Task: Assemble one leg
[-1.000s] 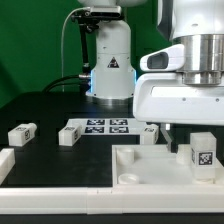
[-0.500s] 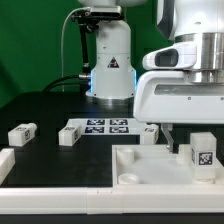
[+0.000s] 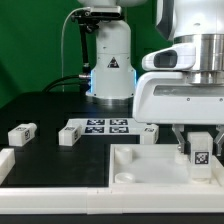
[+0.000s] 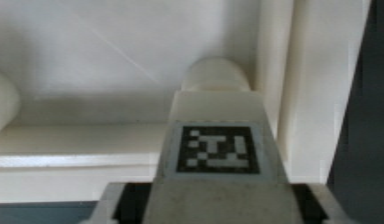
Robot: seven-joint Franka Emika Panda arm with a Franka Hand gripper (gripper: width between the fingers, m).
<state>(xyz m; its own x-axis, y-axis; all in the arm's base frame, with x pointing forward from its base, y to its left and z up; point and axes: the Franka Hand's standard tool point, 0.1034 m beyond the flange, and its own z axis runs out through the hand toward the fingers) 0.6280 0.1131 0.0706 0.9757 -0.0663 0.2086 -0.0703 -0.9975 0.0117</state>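
My gripper (image 3: 201, 143) hangs over the right corner of the large white square piece (image 3: 150, 168). Its fingers (image 3: 185, 140) stand close on both sides of an upright leg (image 3: 201, 155), which shows its tag, and the gripper looks shut on it. In the wrist view the leg (image 4: 219, 130) runs out from between the fingers (image 4: 128, 206) of the gripper (image 4: 219, 205), with its far end at a corner of the white square piece (image 4: 100, 85). Three more legs lie on the table: far left (image 3: 22, 132), left of centre (image 3: 68, 135) and right of centre (image 3: 150, 133).
The marker board (image 3: 100, 126) lies at the back centre in front of the robot base (image 3: 110, 60). Another white part (image 3: 5, 162) lies at the exterior view's left edge. A white rail (image 3: 60, 203) runs along the front.
The fingers have closed in on the sides of the upright leg on the right corner. The other legs have not moved.
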